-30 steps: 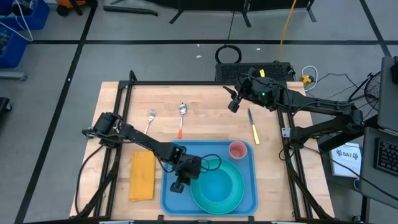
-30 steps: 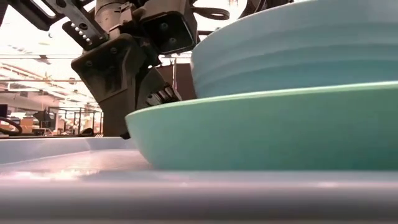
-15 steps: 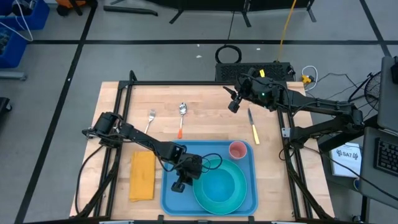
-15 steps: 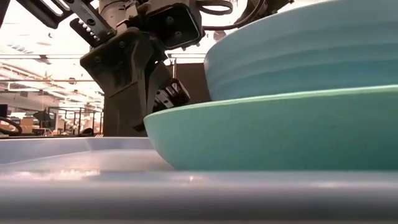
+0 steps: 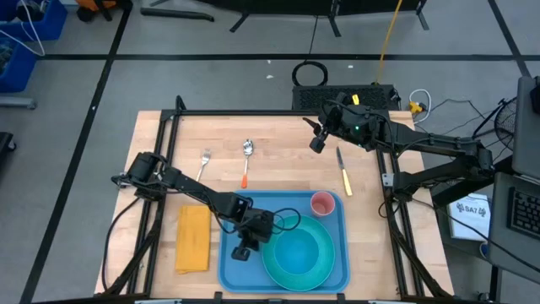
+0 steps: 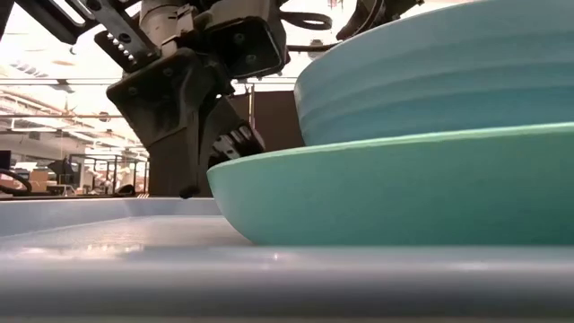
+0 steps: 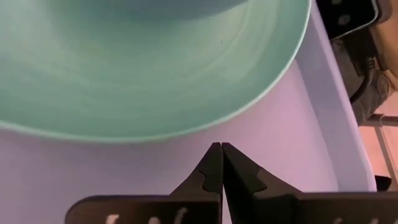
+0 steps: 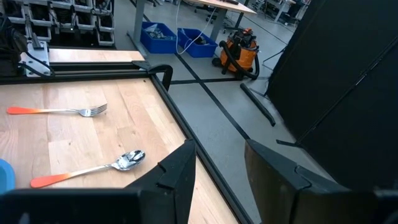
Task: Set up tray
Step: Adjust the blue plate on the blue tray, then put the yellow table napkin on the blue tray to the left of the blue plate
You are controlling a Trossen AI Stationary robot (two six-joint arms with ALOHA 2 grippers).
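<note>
Wooden table: tray at its near edge, carrying turquoise plate. Left gripper over tray beside plate, fingers closed, empty. Right gripper above table's far side, fingers parted, empty.

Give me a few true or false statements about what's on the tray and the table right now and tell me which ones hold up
1. The plate sits on the blue tray. True.
2. The pink cup stands on the bare wood. False: it is on the tray, at a corner.
3. The left gripper has its jaws shut, empty, over the tray beside the plate. True.
4. The napkin lies on the tray. False: it lies on the table beside it.
5. The right gripper holds the knife. False: its jaws are open and empty.
</note>
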